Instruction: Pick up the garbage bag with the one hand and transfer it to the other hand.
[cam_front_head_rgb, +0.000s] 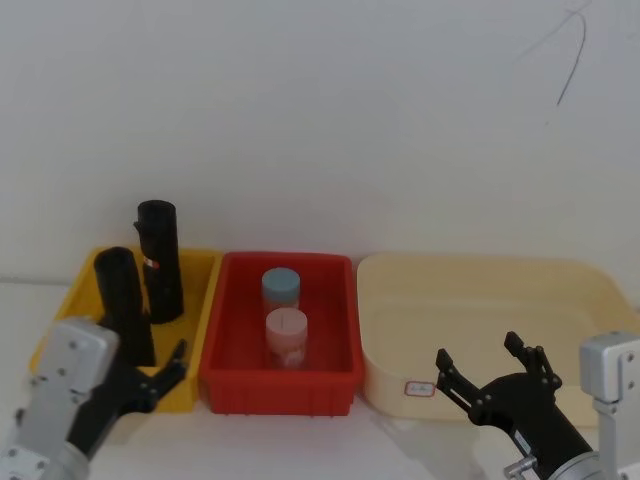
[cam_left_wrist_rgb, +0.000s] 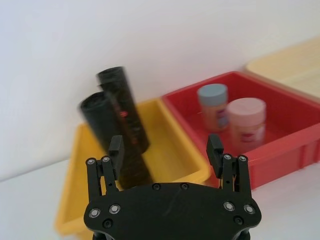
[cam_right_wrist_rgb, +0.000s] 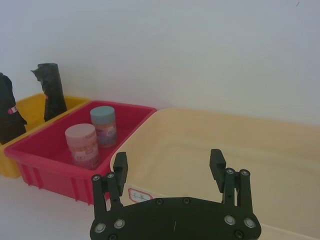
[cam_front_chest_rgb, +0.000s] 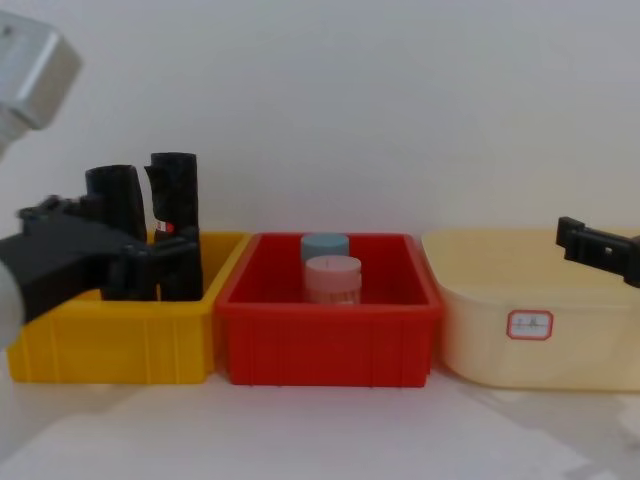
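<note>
Left gripper (cam_front_head_rgb: 165, 372) (fingers spread, empty) tilts toward the garbage bag (cam_front_head_rgb: 122, 295); right gripper (cam_front_head_rgb: 476, 350) likewise spread.

2 arms reach forward, both grippers spread open.
The left gripper (cam_front_head_rgb: 165, 368) sits low on the left, ahead of its silver wrist (cam_front_head_rgb: 72, 362), fingers parted wide; the right gripper (cam_front_head_rgb: 478, 352) sits low on the right, fingers equally apart.
</note>
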